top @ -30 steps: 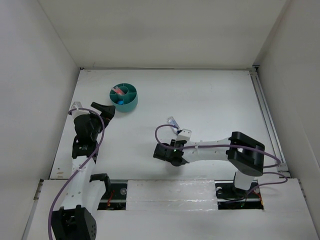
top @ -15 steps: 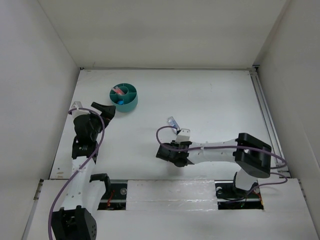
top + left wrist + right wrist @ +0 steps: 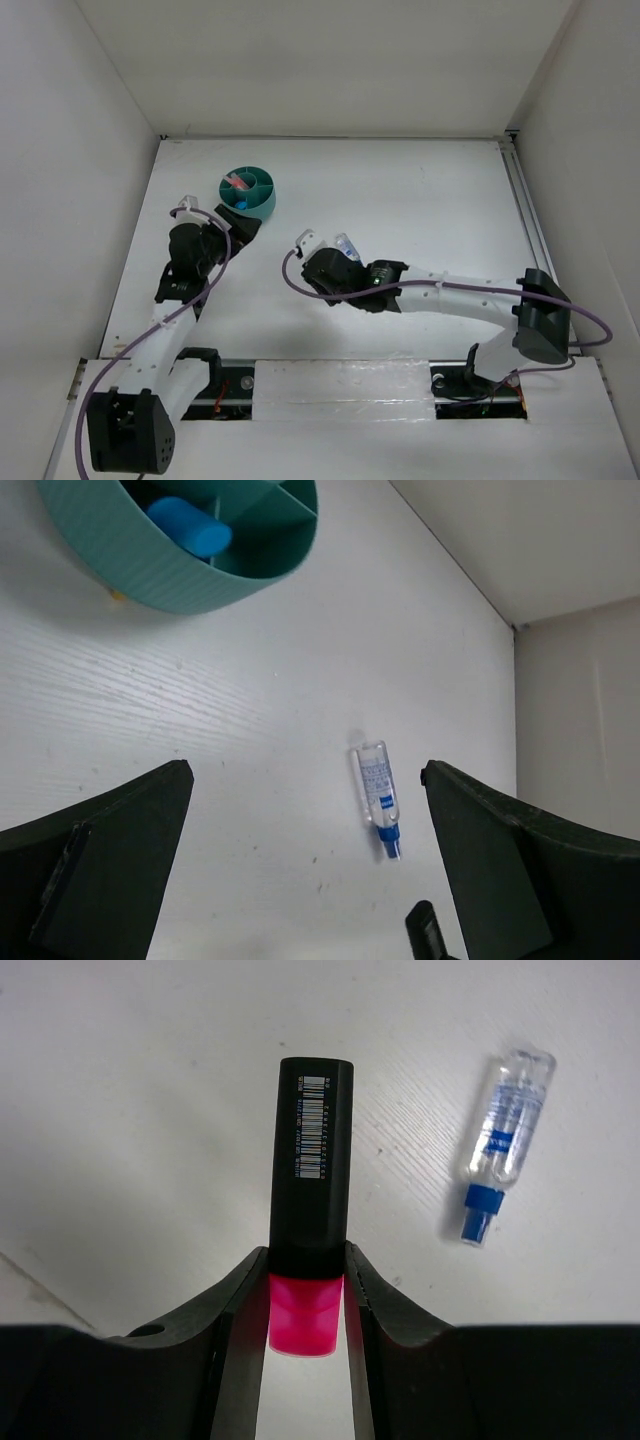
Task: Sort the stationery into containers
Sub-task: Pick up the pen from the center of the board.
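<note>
1. Right gripper (image 3: pixel 305 1295): closed from both sides on the pink body of the pink highlighter (image 3: pixel 310 1160), black cap pointing away from the wrist, barcode label facing up.
2. Cannot tell from the wrist view whether the cap touches the table (image 3: pixel 430 190) or hangs above it.
3. Just to the right of the highlighter and apart from it in that view: the clear-blue tube (image 3: pixel 503 1125), lying flat on the table, blue tip towards the wrist.
4. From above, the same tube (image 3: pixel 347 243) at mid-table, just beside the right wrist.
5. Left gripper (image 3: pixel 305 772): spread wide, nothing between the fingers (image 3: pixel 110 865), above bare table.
6. Between those fingers and farther out in the left wrist view: the tube (image 3: pixel 378 792), well clear of both.
7. Beyond, at the far left of the table: the round teal tub (image 3: pixel 252 209), upright, just past the left gripper.
8. Inside the tub: a blue cylinder (image 3: pixel 190 528) in one compartment, salmon-pink pens (image 3: pixel 238 183) in another.
</note>
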`<state>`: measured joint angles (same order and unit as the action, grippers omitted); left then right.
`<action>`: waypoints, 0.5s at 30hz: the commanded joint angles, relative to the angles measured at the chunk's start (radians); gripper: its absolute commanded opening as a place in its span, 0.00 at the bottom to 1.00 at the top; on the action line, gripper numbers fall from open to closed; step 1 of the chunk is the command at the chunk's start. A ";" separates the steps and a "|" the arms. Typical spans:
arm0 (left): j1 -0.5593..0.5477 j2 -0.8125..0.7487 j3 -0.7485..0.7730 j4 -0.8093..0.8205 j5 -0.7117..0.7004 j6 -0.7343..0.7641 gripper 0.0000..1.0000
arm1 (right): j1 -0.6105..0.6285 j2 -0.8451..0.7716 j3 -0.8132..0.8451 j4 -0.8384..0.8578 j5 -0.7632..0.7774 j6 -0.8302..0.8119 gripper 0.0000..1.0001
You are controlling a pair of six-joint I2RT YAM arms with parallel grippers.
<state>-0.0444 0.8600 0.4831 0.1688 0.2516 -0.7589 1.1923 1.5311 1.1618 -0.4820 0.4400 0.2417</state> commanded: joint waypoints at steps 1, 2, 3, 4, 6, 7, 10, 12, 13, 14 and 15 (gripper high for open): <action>-0.054 0.004 0.040 0.060 0.026 0.044 1.00 | -0.013 0.014 0.033 0.054 -0.168 -0.303 0.00; -0.086 0.013 0.040 0.060 0.026 0.056 1.00 | -0.023 0.014 0.042 0.054 -0.257 -0.338 0.00; -0.098 0.030 0.051 0.060 0.026 0.065 1.00 | -0.023 0.023 0.053 0.054 -0.295 -0.367 0.00; -0.110 0.040 0.051 0.060 0.026 0.066 1.00 | -0.023 0.023 0.053 0.054 -0.329 -0.433 0.00; -0.144 0.073 0.064 0.046 0.035 0.076 1.00 | -0.023 0.023 0.062 0.042 -0.405 -0.491 0.00; -0.144 0.073 0.075 0.046 0.035 0.088 1.00 | -0.023 0.032 0.088 0.031 -0.414 -0.510 0.00; -0.157 0.085 0.075 0.046 0.035 0.089 1.00 | -0.048 0.032 0.113 -0.006 -0.490 -0.591 0.00; -0.157 0.085 0.066 0.055 0.060 0.089 1.00 | -0.069 0.021 0.122 -0.018 -0.617 -0.674 0.00; -0.157 0.073 0.051 0.087 0.078 0.089 1.00 | -0.100 0.021 0.133 -0.032 -0.657 -0.699 0.00; -0.157 0.073 0.040 0.115 0.104 0.089 1.00 | -0.118 0.021 0.133 -0.032 -0.694 -0.734 0.00; -0.157 0.073 0.028 0.147 0.171 0.079 0.99 | -0.140 0.012 0.144 -0.046 -0.757 -0.743 0.00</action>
<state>-0.1959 0.9524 0.5125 0.2047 0.3141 -0.6918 1.1072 1.5696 1.2533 -0.5022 -0.1188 -0.3706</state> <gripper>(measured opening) 0.991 0.372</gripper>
